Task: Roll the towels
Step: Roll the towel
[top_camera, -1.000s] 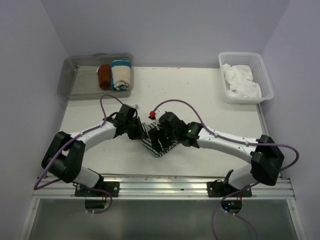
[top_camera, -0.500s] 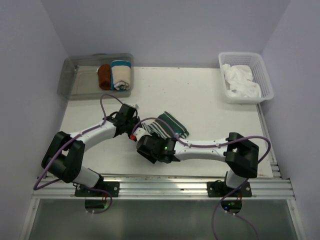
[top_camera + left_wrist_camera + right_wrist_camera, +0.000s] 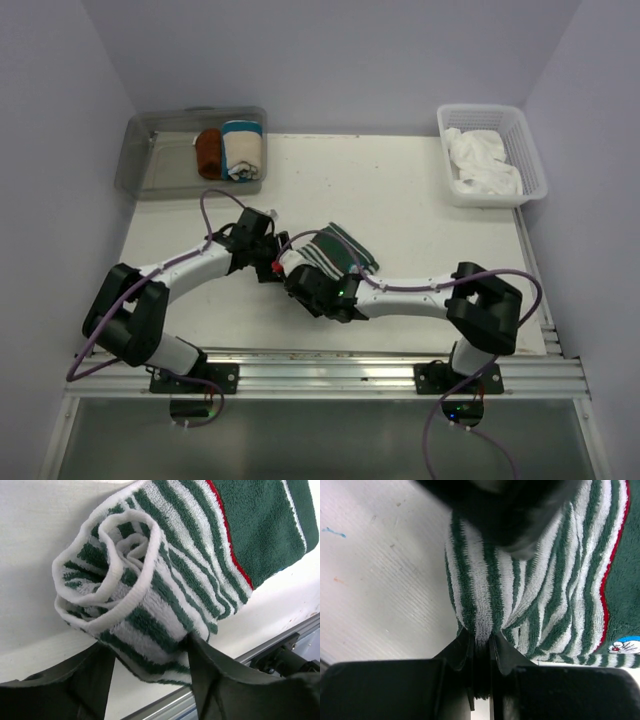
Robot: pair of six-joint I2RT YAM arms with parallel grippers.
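The green-and-white striped towel (image 3: 338, 250) lies mid-table (image 3: 430, 225), its left end wound into a loose roll and its right part flat. The left gripper (image 3: 150, 652) stands with jaws apart astride the roll's near edge. The right gripper (image 3: 481, 639) is clamped on a fold of the same towel. The white towel (image 3: 482, 162) sits crumpled in the basket (image 3: 533, 150) at the far right.

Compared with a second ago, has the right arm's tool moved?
Yes. The right tool has come down, and it now pinches the striped towel by its edge.
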